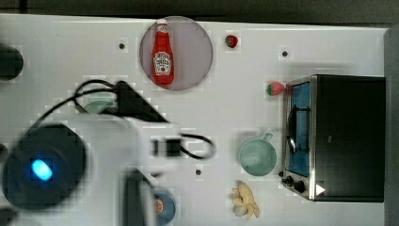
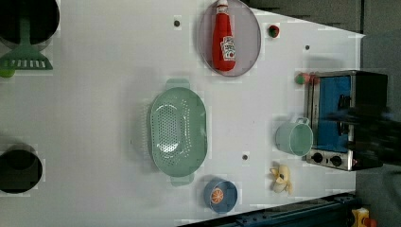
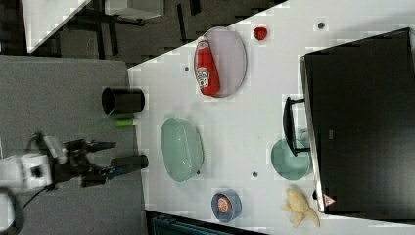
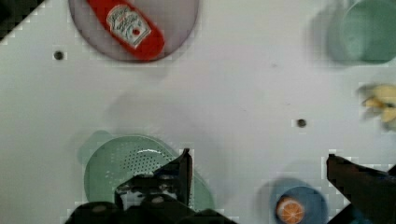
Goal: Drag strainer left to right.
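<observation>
- White tabletop (image 1: 244,94) fills the top view; the arm's blurred bulk covers most of the strainer (image 1: 98,104), a mint sliver peeking out at the top view's left, well apart from the toaster oven (image 1: 336,136).
- Left view: the strainer lies mid-table, its long axis running up and down, between the ketchup plate (image 2: 250,28) and the blue bowl (image 2: 220,196).
- Right view: the gripper (image 3: 108,157) hangs off the table edge, jaws spread wide and holding nothing; the strainer lies toward the right view's right of it.
- Wrist view: the strainer sits partly under one finger (image 4: 180,173), near the blue bowl.
</observation>
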You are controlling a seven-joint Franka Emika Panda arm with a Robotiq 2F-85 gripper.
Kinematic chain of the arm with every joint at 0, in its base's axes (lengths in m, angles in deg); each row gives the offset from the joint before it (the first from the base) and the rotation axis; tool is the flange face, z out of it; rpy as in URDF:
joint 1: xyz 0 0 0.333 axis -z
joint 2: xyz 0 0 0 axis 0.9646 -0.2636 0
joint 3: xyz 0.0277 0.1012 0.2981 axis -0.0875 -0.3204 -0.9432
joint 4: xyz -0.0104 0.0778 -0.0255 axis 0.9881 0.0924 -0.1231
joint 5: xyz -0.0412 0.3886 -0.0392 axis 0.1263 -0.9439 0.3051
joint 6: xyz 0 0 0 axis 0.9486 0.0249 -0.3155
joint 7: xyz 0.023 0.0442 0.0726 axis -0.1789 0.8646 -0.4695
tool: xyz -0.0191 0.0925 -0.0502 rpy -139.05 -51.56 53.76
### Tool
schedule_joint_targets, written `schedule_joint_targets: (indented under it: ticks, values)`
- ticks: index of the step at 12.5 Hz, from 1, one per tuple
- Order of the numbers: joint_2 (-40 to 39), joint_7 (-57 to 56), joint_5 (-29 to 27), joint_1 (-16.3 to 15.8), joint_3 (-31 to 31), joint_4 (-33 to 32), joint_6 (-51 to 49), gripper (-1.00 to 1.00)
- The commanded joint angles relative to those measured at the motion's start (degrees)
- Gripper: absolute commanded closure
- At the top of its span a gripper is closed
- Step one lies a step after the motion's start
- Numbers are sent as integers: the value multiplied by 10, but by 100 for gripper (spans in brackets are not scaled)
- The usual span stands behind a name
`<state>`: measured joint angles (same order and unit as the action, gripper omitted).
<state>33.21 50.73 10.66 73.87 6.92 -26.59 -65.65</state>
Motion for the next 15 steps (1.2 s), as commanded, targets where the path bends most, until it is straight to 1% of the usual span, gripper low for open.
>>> schedule_joint_targets:
  ticks: [1,4,6,8,10,11,13,15]
  values:
    - [-59,176,-10,-21,-86,-13,58,-100]
    - [-153,343,-7,-22,-144,-13,142,-100]
    - [-214,454,1,-24,-166,-15,191,-100]
    - [-270,573,29,-32,-171,-17,232,-100]
    - [-323,677,75,-40,-170,-18,268,-100]
    - [-348,708,100,-44,-169,-18,292,-100]
    - [-393,717,145,-46,-167,-18,337,-100]
    - [-426,716,155,-47,-160,-18,374,-100]
